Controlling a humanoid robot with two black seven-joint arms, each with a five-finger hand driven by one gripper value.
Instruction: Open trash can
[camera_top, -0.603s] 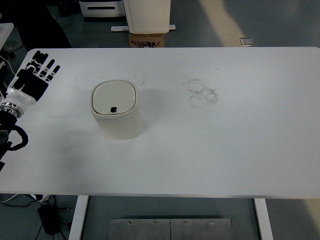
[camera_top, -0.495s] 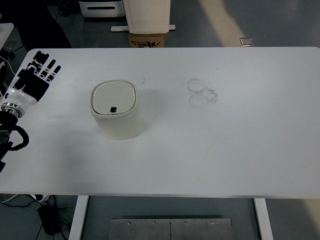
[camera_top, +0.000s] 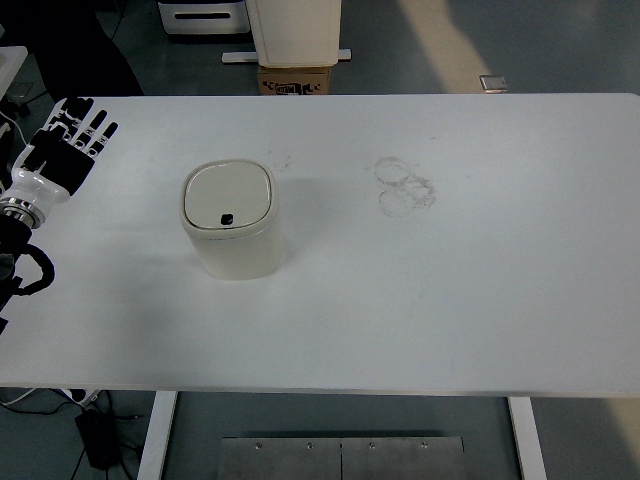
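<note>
Cream trash can (camera_top: 231, 218) sitting lid-closed on the white desk (camera_top: 450, 300), left hand (camera_top: 62, 150) flat, fingers spread, well apart.

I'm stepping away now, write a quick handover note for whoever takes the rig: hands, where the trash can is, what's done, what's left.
Left hand: open, fingers spread, holding nothing, over the table's far left corner, well apart from the trash can.
Right hand: not in view.
Trash can: cream, upright on the white table, left of centre. Its lid is shut and flat, with the small dark button on the near edge.
Done: nothing yet; the can is untouched.
Left: bring the left hand across to the can and probably press the button so the lid opens.
</note>
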